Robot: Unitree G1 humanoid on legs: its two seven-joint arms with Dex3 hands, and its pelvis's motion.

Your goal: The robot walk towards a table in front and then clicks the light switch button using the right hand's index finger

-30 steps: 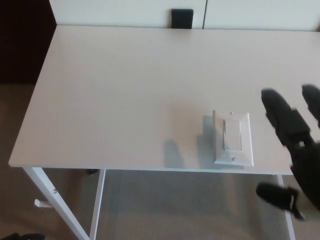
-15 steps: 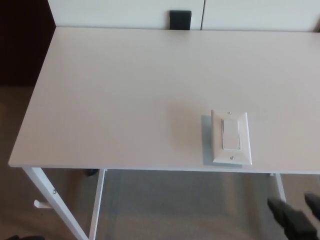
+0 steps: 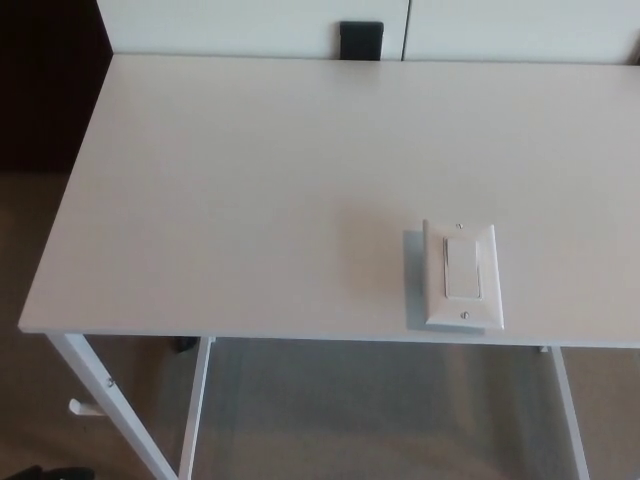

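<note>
The left hand shows only its dark fingertips at the bottom left corner and the right hand does not show anywhere in the head view, so their state cannot be told.

The light switch (image 3: 462, 275) lies flat on the bench (image 3: 250, 180), close to the near edge and toward the robot's right side. It is a white rectangular wall plate with a tall rocker button (image 3: 461, 270) set in its middle and a small screw above and below the rocker. Its long axis runs from the near edge toward the far edge of the bench, roughly square to the front edge. A soft shadow falls along its left side.

The bench top is pale and plain, carried on white metal legs (image 3: 105, 400). Beyond the far edge a small black block (image 3: 361, 40) stands against a white wall. Brown carpet floor (image 3: 30, 260) shows to the left and below.
</note>
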